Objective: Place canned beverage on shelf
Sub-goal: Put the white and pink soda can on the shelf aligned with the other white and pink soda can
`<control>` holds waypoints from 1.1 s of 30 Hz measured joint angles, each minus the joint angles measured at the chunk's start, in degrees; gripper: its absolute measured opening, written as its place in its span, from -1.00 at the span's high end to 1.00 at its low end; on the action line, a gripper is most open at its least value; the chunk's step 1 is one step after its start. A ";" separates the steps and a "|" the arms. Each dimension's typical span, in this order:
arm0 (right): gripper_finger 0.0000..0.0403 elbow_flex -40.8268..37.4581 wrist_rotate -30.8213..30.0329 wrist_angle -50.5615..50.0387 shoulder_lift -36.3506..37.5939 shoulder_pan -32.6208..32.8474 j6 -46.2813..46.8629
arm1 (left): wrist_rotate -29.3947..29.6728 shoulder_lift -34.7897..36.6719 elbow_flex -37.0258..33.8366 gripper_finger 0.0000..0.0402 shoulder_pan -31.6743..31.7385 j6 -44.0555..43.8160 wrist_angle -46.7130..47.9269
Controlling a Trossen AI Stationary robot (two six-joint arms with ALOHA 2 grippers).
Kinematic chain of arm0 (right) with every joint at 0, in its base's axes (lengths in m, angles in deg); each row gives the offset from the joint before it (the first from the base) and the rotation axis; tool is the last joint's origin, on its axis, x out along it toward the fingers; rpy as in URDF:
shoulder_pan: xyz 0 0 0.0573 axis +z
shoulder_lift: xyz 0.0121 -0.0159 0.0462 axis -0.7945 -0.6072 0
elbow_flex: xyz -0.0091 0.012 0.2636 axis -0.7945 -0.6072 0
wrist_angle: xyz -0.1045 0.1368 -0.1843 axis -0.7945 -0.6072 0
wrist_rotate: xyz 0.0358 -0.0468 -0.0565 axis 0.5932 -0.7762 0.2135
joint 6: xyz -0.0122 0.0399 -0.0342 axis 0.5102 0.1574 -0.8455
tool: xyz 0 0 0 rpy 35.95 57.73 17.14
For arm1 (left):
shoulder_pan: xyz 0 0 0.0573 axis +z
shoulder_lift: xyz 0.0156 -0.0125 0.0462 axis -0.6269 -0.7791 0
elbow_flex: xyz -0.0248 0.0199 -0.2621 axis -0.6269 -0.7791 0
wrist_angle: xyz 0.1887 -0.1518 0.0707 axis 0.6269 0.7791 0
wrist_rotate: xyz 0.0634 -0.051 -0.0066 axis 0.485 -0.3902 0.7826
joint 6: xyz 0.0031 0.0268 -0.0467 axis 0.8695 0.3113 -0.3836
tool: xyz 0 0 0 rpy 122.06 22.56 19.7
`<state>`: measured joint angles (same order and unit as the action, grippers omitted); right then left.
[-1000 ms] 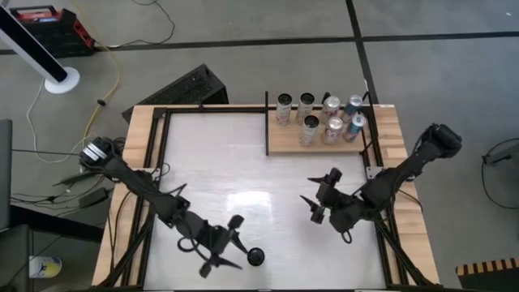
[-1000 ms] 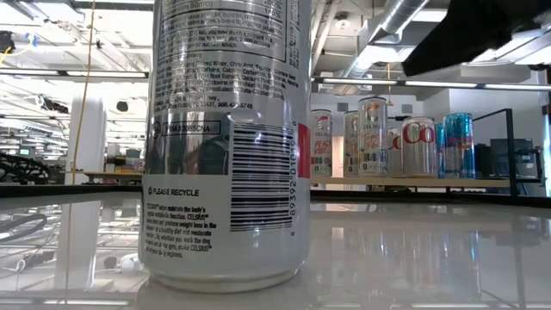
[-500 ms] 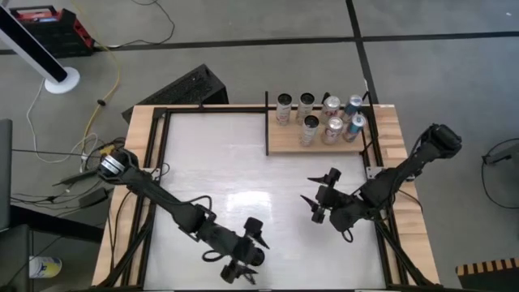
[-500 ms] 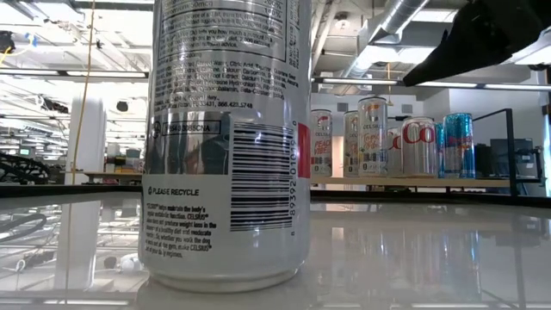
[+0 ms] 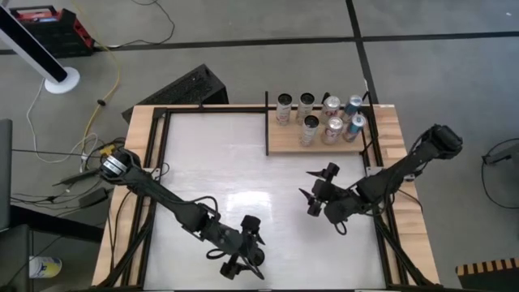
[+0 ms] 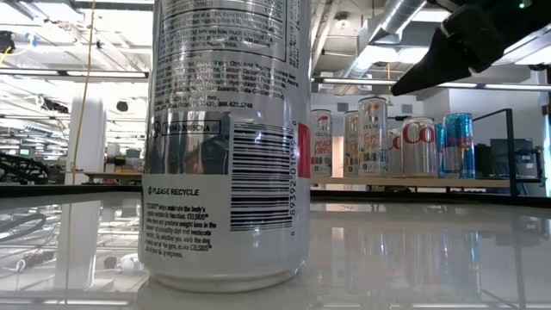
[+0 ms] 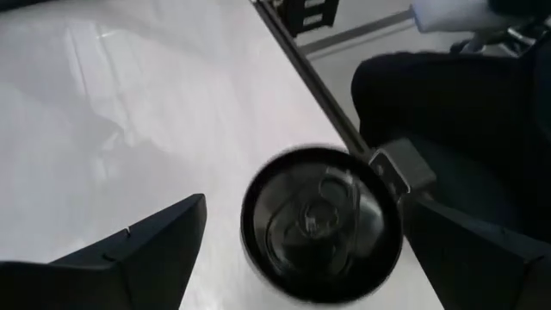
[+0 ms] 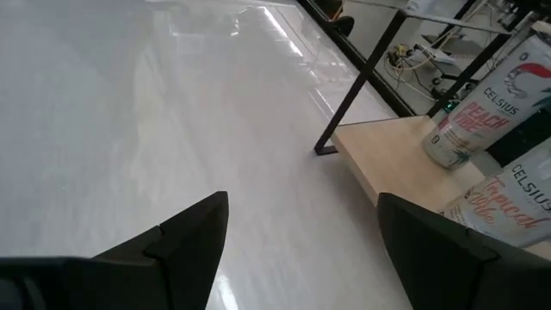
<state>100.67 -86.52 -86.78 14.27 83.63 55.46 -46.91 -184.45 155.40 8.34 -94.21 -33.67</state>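
Note:
A silver beverage can (image 6: 228, 146) with a black top (image 7: 320, 226) stands upright on its base on the white tabletop, near the table's near edge. My left gripper (image 7: 303, 207) is open, slanting down, one finger on each side of the can and no touch visible; in the high view it covers most of the can (image 5: 258, 259). The light-wood shelf (image 5: 280, 142) lies at the far right with several cans upright on it. My right gripper (image 5: 316, 191) hovers open over the table's right half, between can and shelf, holding nothing.
Black metal rods (image 5: 267, 122) edge the shelf and frame the table. The shelf's cans (image 5: 328, 118) crowd its far and right parts; its near-left corner (image 8: 387, 155) is bare wood. White tabletop (image 5: 219, 162) stretches between the can and the shelf.
My left gripper has moved toward the table's right edge to the can, tipped down from a shallow slant to a steeper one, and spread its fingers wider, so that they now straddle the can. The can has stayed put. My right gripper has drifted slightly toward the far edge.

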 joint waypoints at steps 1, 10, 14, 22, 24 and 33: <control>-0.60 0.00 0.32 0.06 0.00 -0.18 0.02 | -0.23 -0.02 -0.23 -0.85 -0.04 -0.01 0.01; -0.60 0.00 1.07 0.28 0.00 -0.69 0.04 | -0.20 -0.02 -1.10 -0.85 -0.07 0.07 -0.80; -0.60 0.00 1.06 0.28 0.02 -0.69 0.04 | -0.18 -0.02 -1.10 -0.82 -0.09 2.41 -0.77; -0.60 0.00 1.06 0.26 0.00 -0.69 0.04 | -0.20 -0.02 -1.10 -0.57 -0.11 4.42 -0.82; -0.60 0.00 1.06 0.24 0.02 -0.69 0.04 | -0.21 -0.02 -1.10 -0.47 -0.15 4.42 -0.80; -0.60 0.00 1.06 0.22 0.02 -0.69 0.04 | 2.11 0.03 -1.10 -0.18 0.18 2.48 -1.48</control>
<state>100.67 -85.46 -86.56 14.29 82.94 55.50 -44.80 -184.42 154.30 8.52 -91.72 -35.16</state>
